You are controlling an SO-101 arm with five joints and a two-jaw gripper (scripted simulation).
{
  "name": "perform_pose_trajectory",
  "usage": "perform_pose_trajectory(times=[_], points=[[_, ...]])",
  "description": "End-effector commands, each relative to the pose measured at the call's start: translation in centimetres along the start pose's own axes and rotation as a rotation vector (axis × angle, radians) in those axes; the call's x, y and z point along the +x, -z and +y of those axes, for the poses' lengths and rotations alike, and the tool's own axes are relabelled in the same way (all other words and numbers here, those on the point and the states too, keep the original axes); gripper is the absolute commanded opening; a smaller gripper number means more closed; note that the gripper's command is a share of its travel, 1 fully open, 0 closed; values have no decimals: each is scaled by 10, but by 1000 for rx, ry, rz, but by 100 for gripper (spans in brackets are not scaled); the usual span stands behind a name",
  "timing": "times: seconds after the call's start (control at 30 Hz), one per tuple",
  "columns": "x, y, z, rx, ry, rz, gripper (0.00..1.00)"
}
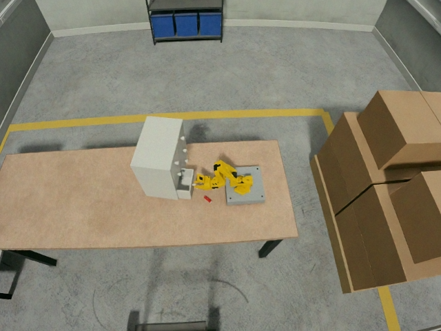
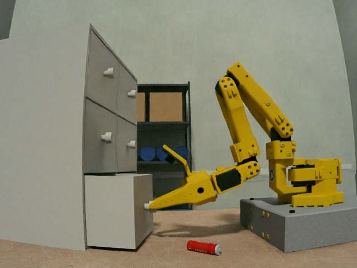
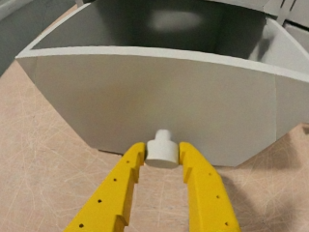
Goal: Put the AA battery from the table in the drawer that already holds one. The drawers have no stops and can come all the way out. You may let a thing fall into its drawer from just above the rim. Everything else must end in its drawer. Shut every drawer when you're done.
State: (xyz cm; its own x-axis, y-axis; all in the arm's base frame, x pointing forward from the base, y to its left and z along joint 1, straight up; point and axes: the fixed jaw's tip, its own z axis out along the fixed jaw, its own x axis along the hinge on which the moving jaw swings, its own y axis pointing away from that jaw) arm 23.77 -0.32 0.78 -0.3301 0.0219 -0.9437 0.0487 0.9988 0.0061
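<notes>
The red AA battery [image 1: 207, 198] [image 2: 201, 247] lies on its side on the table, in front of the cabinet and toward the near side. The white cabinet [image 1: 156, 142] [image 2: 43, 129] has its bottom near drawer [image 1: 185, 194] [image 2: 111, 211] [image 3: 154, 97] pulled out. The visible part of its inside shows no battery; its floor is partly hidden. My gripper [image 1: 194, 185] [image 2: 150, 206] [image 3: 162, 153] is shut on this drawer's white knob [image 2: 146, 205] [image 3: 162, 157], one finger on each side. The cabinet's other visible drawers look shut.
The knobs of the upper drawers [image 2: 106, 137] stick out above the open drawer. The arm's grey base block [image 1: 245, 199] [image 2: 265, 228] stands on the table [image 1: 89, 214] to the right of the battery.
</notes>
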Motion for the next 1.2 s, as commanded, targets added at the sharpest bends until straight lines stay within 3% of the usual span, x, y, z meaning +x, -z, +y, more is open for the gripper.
perform_pose_trajectory(times=[0.0,0.63,1.17], points=[[4,4,5,-21,9,14,0],[4,4,5,-22,9,14,0],[4,4,5,-22,9,14,12]])
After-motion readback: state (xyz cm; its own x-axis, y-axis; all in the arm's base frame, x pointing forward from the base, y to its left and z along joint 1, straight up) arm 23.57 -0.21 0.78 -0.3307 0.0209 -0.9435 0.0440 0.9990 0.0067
